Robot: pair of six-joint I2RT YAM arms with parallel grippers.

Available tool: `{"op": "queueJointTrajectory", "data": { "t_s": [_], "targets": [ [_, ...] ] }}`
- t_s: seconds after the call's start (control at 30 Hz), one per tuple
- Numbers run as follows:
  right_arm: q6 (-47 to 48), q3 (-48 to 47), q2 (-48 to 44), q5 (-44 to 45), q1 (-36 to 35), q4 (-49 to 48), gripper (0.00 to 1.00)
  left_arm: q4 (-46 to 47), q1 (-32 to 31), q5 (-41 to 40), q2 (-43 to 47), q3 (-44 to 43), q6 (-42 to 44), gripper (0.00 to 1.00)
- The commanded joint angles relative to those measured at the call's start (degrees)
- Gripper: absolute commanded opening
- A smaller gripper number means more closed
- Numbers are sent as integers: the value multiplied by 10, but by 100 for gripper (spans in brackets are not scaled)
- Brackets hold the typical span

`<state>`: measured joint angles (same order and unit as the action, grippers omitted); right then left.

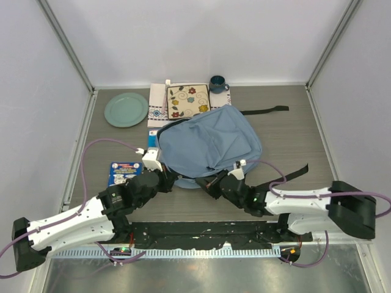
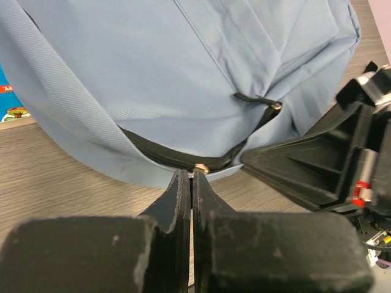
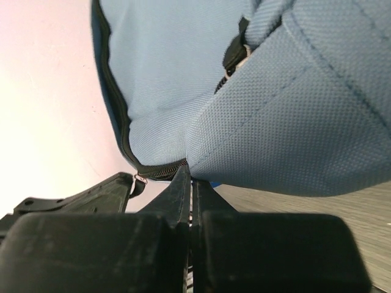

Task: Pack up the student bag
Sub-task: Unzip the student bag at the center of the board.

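The light-blue student bag [image 1: 208,143] lies in the middle of the table, its dark zipper line along the near edge. My left gripper [image 1: 175,179] is shut at that edge. In the left wrist view its tips [image 2: 192,173] meet at the brass zipper pull [image 2: 200,166] on the black zipper [image 2: 165,157]. My right gripper [image 1: 212,183] is shut on the bag's fabric edge [image 3: 201,160] beside the zipper [image 3: 160,172]. A blue book [image 1: 122,173] lies left of the bag, and a second blue item [image 1: 152,137] shows at the bag's left side.
A green plate [image 1: 126,109] sits at the back left. A white embroidered mat [image 1: 157,107] holds a floral square dish [image 1: 188,101], with a dark blue mug [image 1: 217,83] behind. Black straps [image 1: 264,110] trail to the bag's right. The two grippers are close together.
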<state>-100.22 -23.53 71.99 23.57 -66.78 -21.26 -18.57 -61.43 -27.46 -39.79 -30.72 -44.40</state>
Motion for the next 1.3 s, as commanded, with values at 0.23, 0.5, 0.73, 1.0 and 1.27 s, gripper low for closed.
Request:
{"op": "queueJointTrajectory", "data": {
  "t_s": [0.23,0.5,0.73,1.0,1.27],
  "targets": [
    [161,82,-329,154,7,350,1,-31,-1,-109,22,-25,10,0],
    [140,91,-490,227,8,577,1,-9,0,-106,-33,-37,27,0],
    [152,62,-513,219,8,612,14,33,0,-70,-76,-52,53,0],
    [148,-38,-477,108,8,593,63,34,0,-29,-84,-77,62,0],
    [17,-39,-291,-38,1,330,65,19,0,-10,-80,-88,55,0]
  ]
}}
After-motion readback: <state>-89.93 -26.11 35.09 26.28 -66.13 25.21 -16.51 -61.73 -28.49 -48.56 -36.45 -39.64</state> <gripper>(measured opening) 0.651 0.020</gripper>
